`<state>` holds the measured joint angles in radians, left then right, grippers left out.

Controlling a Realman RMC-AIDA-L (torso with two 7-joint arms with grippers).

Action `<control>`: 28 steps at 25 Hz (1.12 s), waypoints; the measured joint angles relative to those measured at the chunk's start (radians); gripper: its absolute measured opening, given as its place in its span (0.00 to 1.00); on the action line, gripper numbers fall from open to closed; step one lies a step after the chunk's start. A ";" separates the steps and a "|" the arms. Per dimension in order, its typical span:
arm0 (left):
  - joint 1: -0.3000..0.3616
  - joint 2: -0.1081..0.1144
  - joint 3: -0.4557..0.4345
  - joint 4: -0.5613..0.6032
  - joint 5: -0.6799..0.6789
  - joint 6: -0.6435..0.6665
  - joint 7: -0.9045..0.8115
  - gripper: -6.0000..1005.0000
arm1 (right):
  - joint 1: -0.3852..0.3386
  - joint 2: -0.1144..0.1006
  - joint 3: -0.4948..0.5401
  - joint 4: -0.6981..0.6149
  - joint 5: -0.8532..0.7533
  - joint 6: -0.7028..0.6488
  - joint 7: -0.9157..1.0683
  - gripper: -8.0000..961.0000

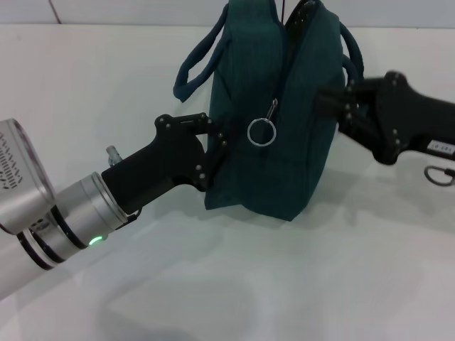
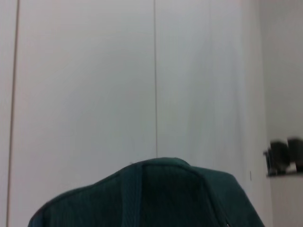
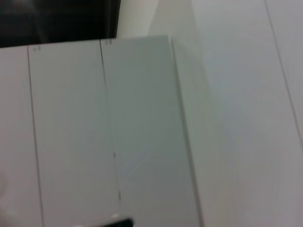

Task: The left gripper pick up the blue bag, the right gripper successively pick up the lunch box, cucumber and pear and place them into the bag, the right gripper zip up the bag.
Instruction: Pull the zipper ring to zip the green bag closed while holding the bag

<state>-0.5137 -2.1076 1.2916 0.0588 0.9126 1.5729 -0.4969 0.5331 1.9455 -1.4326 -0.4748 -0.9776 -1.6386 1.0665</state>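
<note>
The blue bag (image 1: 274, 121) stands upright at upper centre of the head view on the white table (image 1: 298, 284). The left tool (image 1: 213, 153) is clenched on its left side. The right tool (image 1: 334, 103) presses against its right side; whether it grips, I cannot tell.

table: plain white top (image 1: 234, 284), soft shadows on it, fills most of the head view
wall: white panels (image 2: 85, 94) with thin vertical seams
cabinet: white boxy corner (image 3: 142, 118)
dark bit: black patch (image 3: 57, 19), upper left of the right wrist view
</note>
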 joint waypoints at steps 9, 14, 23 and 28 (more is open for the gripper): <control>-0.009 0.000 0.033 0.001 0.002 0.022 0.027 0.08 | 0.001 0.003 0.000 -0.018 -0.157 0.061 0.078 0.10; -0.009 0.000 0.053 0.001 0.002 0.034 0.056 0.07 | -0.010 0.003 0.001 -0.029 -0.180 0.106 0.102 0.10; -0.006 0.000 0.063 0.001 0.002 0.053 0.068 0.07 | -0.023 -0.003 0.009 -0.030 -0.193 0.112 0.120 0.29; -0.001 0.000 0.067 0.001 0.002 0.069 0.081 0.07 | -0.049 -0.003 0.032 -0.055 -0.193 0.115 0.126 0.30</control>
<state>-0.5146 -2.1076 1.3591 0.0598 0.9146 1.6415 -0.4161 0.4846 1.9428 -1.4003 -0.5300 -1.1707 -1.5236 1.1928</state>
